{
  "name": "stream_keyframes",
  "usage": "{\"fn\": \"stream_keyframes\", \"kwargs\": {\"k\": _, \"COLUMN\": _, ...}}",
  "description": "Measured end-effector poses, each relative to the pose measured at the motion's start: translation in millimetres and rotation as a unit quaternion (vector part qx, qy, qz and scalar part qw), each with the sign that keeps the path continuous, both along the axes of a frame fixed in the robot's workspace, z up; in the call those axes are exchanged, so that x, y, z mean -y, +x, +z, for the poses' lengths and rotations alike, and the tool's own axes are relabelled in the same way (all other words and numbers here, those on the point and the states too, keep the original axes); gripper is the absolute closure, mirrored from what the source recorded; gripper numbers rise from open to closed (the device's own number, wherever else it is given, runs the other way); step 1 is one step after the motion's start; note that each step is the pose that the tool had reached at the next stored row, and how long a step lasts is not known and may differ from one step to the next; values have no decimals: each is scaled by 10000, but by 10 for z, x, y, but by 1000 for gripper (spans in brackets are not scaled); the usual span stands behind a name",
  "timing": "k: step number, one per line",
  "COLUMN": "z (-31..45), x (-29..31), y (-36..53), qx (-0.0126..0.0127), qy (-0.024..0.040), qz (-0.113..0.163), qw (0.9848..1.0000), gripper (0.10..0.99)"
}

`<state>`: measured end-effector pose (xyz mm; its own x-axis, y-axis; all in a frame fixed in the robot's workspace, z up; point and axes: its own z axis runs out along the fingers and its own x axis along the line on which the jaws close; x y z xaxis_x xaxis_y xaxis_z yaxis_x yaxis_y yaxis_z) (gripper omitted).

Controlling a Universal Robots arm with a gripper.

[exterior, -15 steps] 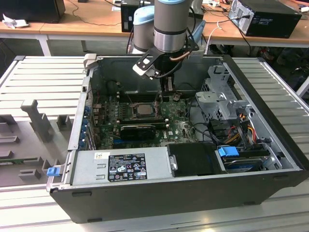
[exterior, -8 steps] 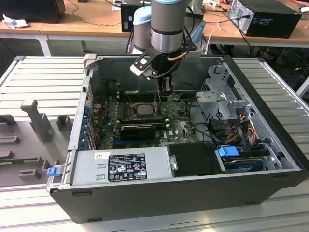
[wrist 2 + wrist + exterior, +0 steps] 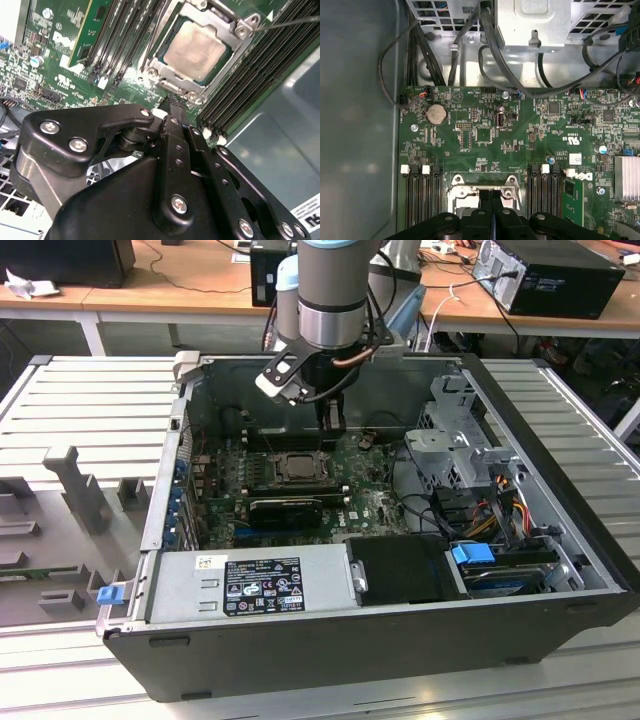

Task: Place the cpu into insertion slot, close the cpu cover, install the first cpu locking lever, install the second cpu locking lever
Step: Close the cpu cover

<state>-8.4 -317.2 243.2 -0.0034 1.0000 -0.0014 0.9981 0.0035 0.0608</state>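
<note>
Gripper hangs low inside the open computer case, its black fingers pressed together; whether anything thin is pinched at the tips is hard to tell. Memory slots flank the tool on both sides. Just ahead of the tips sits the cpu, its tan-grey face showing through the window of the cpu cover. The cover lies flat over the insertion slot and hides most of it. The tips hover clear of the cover's near edge. A thin metal lever beyond the cpu is cut off at the frame edge. Off to the exterior view's right of the tool stands a drive cage with tangled cables
</note>
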Motion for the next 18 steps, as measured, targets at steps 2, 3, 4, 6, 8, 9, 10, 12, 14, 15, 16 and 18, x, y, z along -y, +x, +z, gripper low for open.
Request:
{"fn": "stream_keyframes", "kwargs": {"k": 2, "z": -6, "x": 0, "y": -34, "qx": -1, "qy": 0, "qz": 1, "qw": 10000, "gripper": 980}}
{"fn": "stream_keyframes", "kwargs": {"k": 3, "z": -7, "x": 0, "y": -39, "qx": -1, "qy": 0, "qz": 0, "qw": 10000, "gripper": 980}}
{"fn": "stream_keyframes", "kwargs": {"k": 4, "z": -8, "x": 0, "y": -45, "qx": -1, "qy": -1, "qz": 0, "qw": 10000, "gripper": 980}}
{"fn": "stream_keyframes", "kwargs": {"k": 6, "z": -9, "x": 0, "y": -63, "qx": -1, "qy": 0, "qz": 1, "qw": 10000, "gripper": 980}}
{"fn": "stream_keyframes", "kwargs": {"k": 8, "z": -9, "x": 0, "y": -76, "qx": -1, "qy": 0, "qz": 0, "qw": 10000, "gripper": 980}}
{"fn": "stream_keyframes", "kwargs": {"k": 9, "z": -9, "x": 0, "y": -78, "qx": -1, "qy": 0, "qz": 0, "qw": 10000, "gripper": 980}}
{"fn": "stream_keyframes", "kwargs": {"k": 10, "z": -9, "x": 0, "y": -81, "qx": -1, "qy": 0, "qz": 0, "qw": 10000, "gripper": 980}}
{"fn": "stream_keyframes", "kwargs": {"k": 12, "z": -9, "x": 0, "y": -90, "qx": -1, "qy": 0, "qz": 1, "qw": 10000, "gripper": 980}}
{"fn": "stream_keyframes", "kwargs": {"k": 14, "z": -10, "x": 0, "y": -94, "qx": -1, "qy": 0, "qz": 0, "qw": 10000, "gripper": 980}}
{"fn": "stream_keyframes", "kwargs": {"k": 15, "z": -10, "x": 0, "y": -95, "qx": -1, "qy": 0, "qz": 0, "qw": 10000, "gripper": 980}}
{"fn": "stream_keyframes", "kwargs": {"k": 16, "z": -9, "x": 0, "y": -97, "qx": -1, "qy": 0, "qz": 0, "qw": 10000, "gripper": 980}}
{"fn": "stream_keyframes", "kwargs": {"k": 18, "z": -10, "x": 0, "y": -100, "qx": -1, "qy": 0, "qz": 0, "qw": 10000, "gripper": 980}}
